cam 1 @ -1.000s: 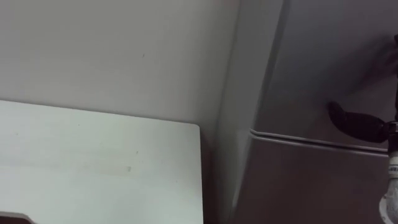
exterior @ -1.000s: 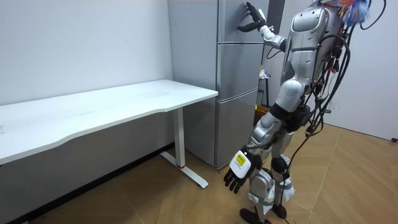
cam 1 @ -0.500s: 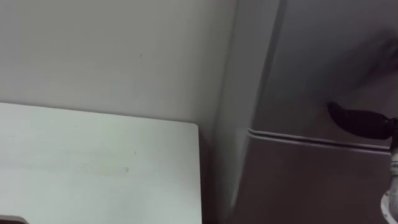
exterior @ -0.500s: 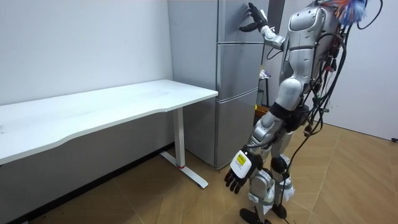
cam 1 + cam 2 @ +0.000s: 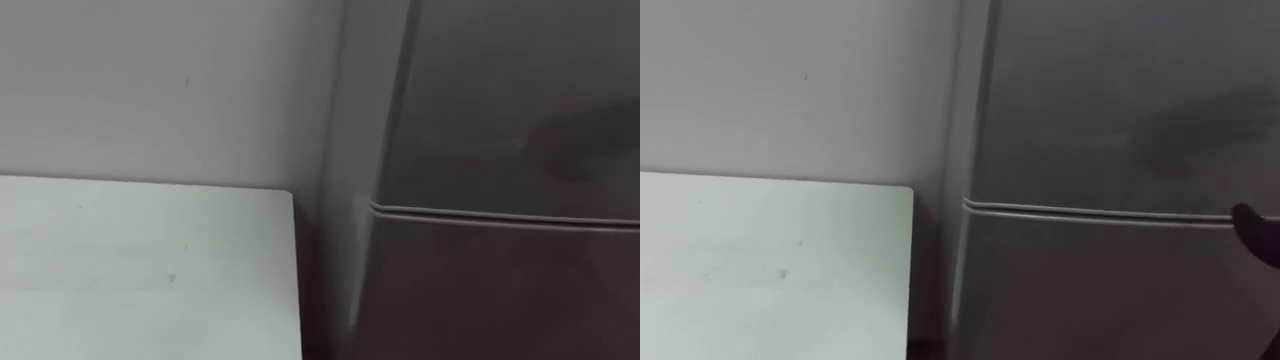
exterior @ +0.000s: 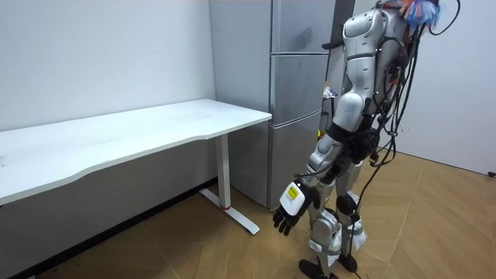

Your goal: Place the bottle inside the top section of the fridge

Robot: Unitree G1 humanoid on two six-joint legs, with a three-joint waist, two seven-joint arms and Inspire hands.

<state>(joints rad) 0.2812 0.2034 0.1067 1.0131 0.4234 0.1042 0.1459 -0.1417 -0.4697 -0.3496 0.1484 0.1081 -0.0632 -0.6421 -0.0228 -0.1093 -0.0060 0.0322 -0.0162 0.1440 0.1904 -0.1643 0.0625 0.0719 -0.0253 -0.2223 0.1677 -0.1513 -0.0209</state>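
The grey fridge (image 6: 298, 93) stands against the wall, and I stand right in front of it in the room view. Its upper door (image 5: 500, 100) and lower door (image 5: 500, 290) are both closed, with a thin seam (image 5: 1110, 212) between them. A dark part of my right hand (image 5: 1262, 235) pokes in at the right edge of the right eye view, just below the seam and close to the lower door. My left hand (image 6: 291, 208) hangs beside my leg with relaxed fingers and holds nothing.
A white table (image 5: 120, 270) stands to the left of the fridge, its corner close to the fridge's side. The room view shows its white leg (image 6: 226, 174) and wood floor (image 6: 434, 225) behind me.
My body has turned closer to the fridge, and the eye view has shifted right. My right hand has left the upper door and moved out of the left eye view. The left hand swung slightly.
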